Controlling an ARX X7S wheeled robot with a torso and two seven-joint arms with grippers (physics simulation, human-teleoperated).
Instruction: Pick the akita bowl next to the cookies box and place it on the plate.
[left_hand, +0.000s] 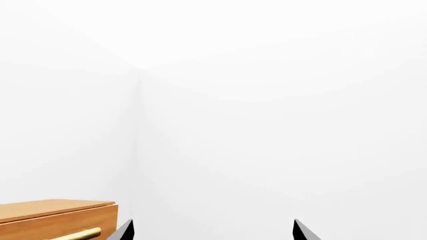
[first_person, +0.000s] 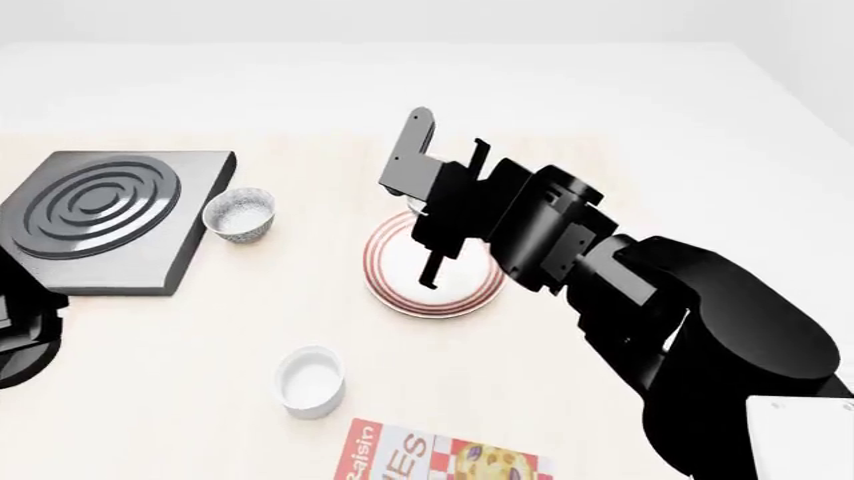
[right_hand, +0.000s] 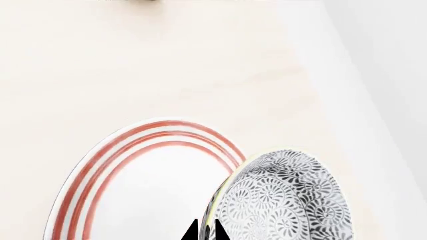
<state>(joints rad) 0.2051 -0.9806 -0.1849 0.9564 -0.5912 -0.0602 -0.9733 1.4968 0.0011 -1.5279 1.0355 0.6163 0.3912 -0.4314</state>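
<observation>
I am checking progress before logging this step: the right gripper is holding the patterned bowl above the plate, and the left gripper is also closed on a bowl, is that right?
Not quite. The right gripper does hold the akita bowl over the plate, but the left gripper is open and holds nothing, as the left wrist view shows.

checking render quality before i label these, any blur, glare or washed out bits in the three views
Head view: sharp, flat even light, only soft shadows under the plate and white cup. Right wrist view: the akita bowl pattern and plate rings are crisp, no glare. Left wrist view: nearly all featureless white wall, low contrast, with only a wooden cabinet corner for detail.
</observation>
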